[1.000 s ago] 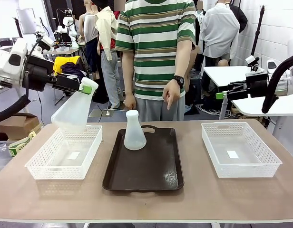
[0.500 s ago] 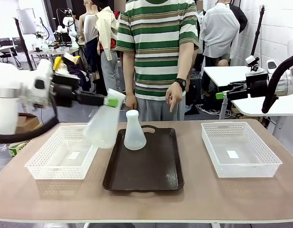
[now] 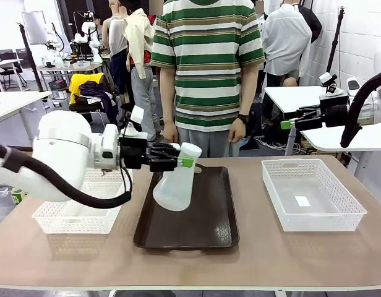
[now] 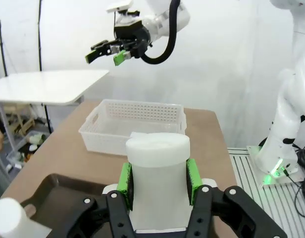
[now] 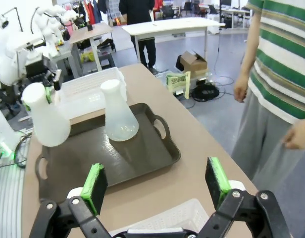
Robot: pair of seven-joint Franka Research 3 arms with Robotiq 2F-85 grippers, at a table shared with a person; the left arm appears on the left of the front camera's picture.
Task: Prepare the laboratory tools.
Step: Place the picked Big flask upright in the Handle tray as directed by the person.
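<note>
table (tan top) | dark tray centre | white baskets either side

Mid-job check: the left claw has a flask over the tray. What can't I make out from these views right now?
- Second flask: in the front view the held flask covers it.
- Held flask's base: left wrist view, hidden below the left claw; whether it touches the tray is unclear.
- Left basket: front view, the left arm blocks part of it.
- Right claw: front view, small and side-on.
</note>
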